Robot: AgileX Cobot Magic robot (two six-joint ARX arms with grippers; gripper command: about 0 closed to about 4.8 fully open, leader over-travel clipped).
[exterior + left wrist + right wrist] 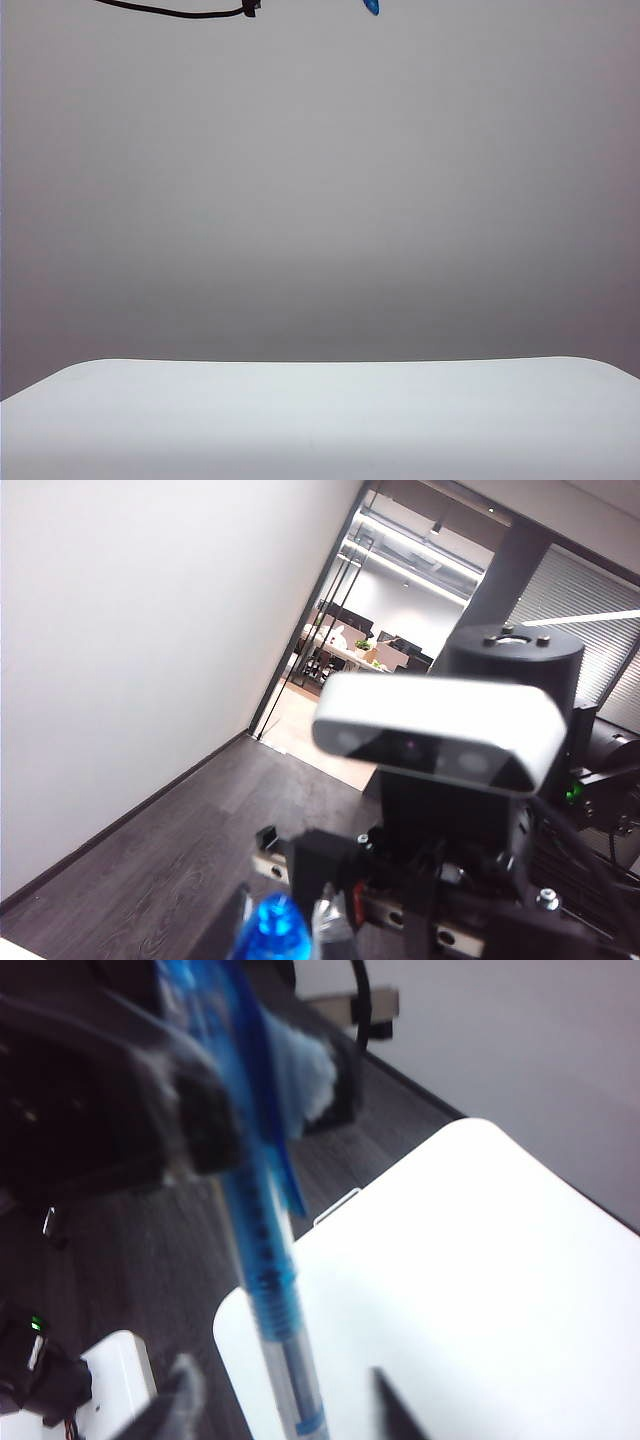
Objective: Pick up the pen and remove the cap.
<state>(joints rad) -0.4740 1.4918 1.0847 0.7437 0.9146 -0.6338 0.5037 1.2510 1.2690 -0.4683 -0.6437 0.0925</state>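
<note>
- Exterior view: white counter [320, 420] fills the lower part, plain grey wall behind; neither gripper is in this view
- Only a blue tip of the pen [371, 6] pokes in at the top edge, well above the counter; a black cable [180, 12] runs along the top edge to its left
- Right wrist view: pen [265, 1260] held up in the air, roughly upright, slightly tilted, blurred; translucent blue part toward the far end, clearer barrel toward the camera
- Left gripper [195, 1125] is the dark blurred mass at the pen's far end, its jaws look clamped on the blue capped section
- Right gripper [285, 1400]: fingers [175, 1395] stand either side of the barrel with visible gaps, so jaws are apart and not pinching the pen
- Left wrist view: left gripper [280, 920] pressed in on the pen's blue end [272, 930]; opposite it sits the other arm's wrist camera [440, 730]
- Can't tell from these shots whether the cap has separated from the barrel
</note>
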